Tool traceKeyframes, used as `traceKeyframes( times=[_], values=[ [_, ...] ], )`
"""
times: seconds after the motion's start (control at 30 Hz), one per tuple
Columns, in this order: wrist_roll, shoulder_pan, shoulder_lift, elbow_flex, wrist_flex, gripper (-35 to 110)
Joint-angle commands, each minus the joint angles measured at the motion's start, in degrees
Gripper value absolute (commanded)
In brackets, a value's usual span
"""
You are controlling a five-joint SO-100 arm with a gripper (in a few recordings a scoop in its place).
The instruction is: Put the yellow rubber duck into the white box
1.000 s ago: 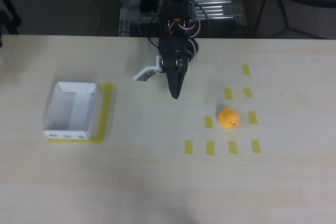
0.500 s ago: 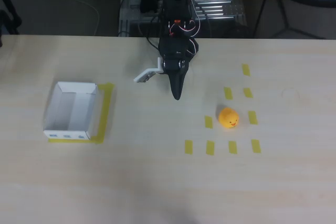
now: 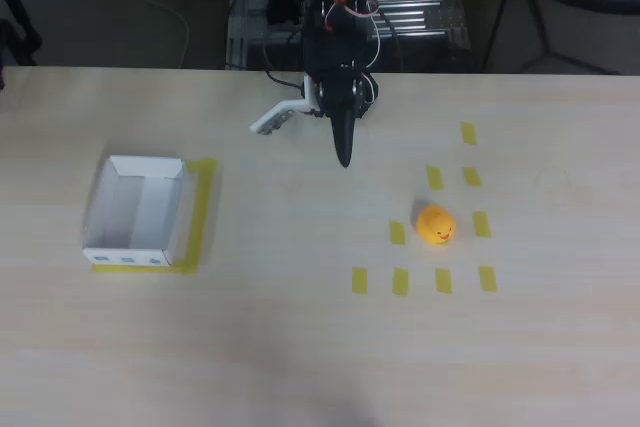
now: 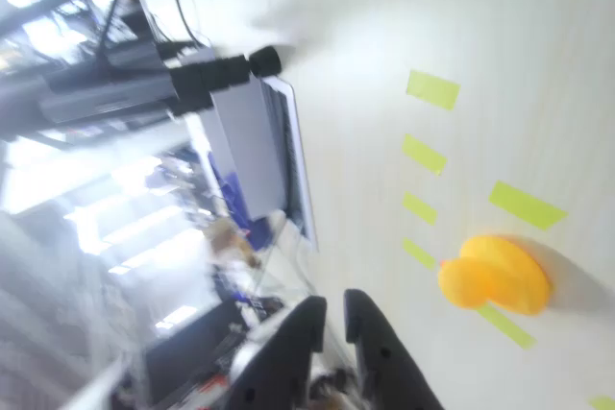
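Note:
The yellow rubber duck [image 3: 435, 225] sits on the pale table among several yellow tape marks, right of centre in the overhead view. In the wrist view the duck [image 4: 495, 277] lies at the lower right. The white box [image 3: 135, 212] rests at the left on a yellow tape outline, blue marks on its near wall. My black gripper [image 3: 343, 155] points down toward the table's middle, up and left of the duck and well apart from it. Its fingers [image 4: 332, 319] lie close together with only a narrow slit between them and nothing held.
Yellow tape rectangles [image 3: 441, 280] surround the duck. A small white tag [image 3: 277, 119] sticks out left of the arm. Behind the table's far edge stands a metal rack with cables [image 3: 410, 2]. In the wrist view a laptop [image 4: 255, 156] stands on the table.
The arm has drawn back toward the table's far edge, its tip now higher in the overhead view and slightly further right. Duck and box have not moved.

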Motion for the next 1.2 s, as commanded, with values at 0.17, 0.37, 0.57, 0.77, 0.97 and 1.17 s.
traceKeyframes(
  times=[0.17, 0.37, 0.57, 0.77, 0.97, 1.17],
  values=[
    [-19.7, -8.3, -15.7, -22.8, 12.0, 7],
    [-26.0, -12.9, -20.9, -26.3, 19.2, 15],
    [-31.1, -17.1, -23.6, -26.3, 21.9, 32],
    [-33.8, -18.6, -31.4, -27.2, 20.2, 46],
    [-38.1, -19.3, -41.0, -30.4, 18.2, 48],
    [-39.6, -20.3, -51.9, -38.3, 18.7, 50]
  ],
)
